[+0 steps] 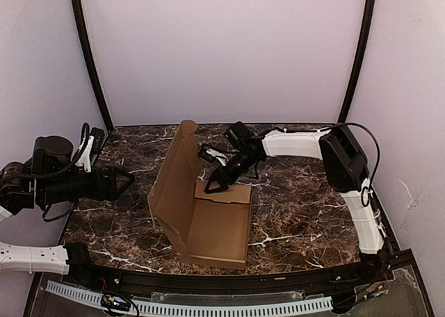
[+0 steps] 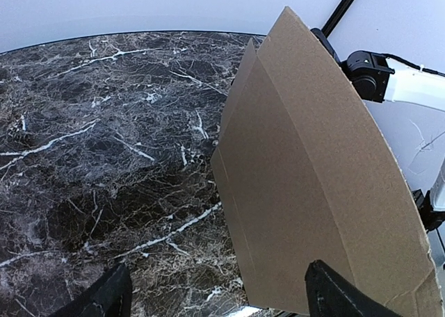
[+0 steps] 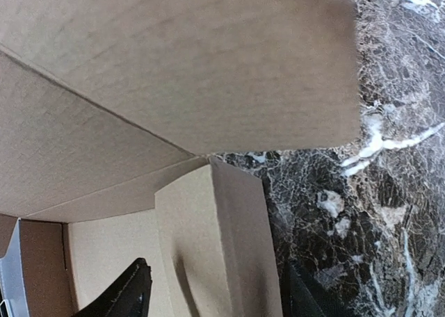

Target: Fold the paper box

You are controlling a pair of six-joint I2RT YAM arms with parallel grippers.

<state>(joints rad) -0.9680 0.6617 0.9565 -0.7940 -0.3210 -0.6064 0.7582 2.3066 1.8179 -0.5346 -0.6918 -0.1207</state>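
Brown plain cardboard paper box [image 1: 208, 220] sits half folded mid-bench on the dark marble bench [image 1: 299, 213], with one long wall upright. The right hand [image 1: 211, 187] straddles the far end flap [image 3: 215, 247]; whether it is pinching cannot be told. The left hand [image 1: 127, 183] hovers spread and empty. Next, the flap seems to need raising.

The left arm [image 1: 31, 258] is sitting folded at the left edge of the worktop [image 1: 292, 213], its black wrist lying level and the left gripper [image 1: 128, 181] pointing right with jaws standing wide apart, its two fingers [image 2: 108, 296] showing at the bottom corners of the left wrist view. The right arm [image 1: 368, 220] is rising from its base, bending at the elbow and stretching leftward toward the middle, and the right gripper [image 1: 212, 187] is tilting downward with jaws parted, its dark fingertips [image 3: 128, 293] showing well apart
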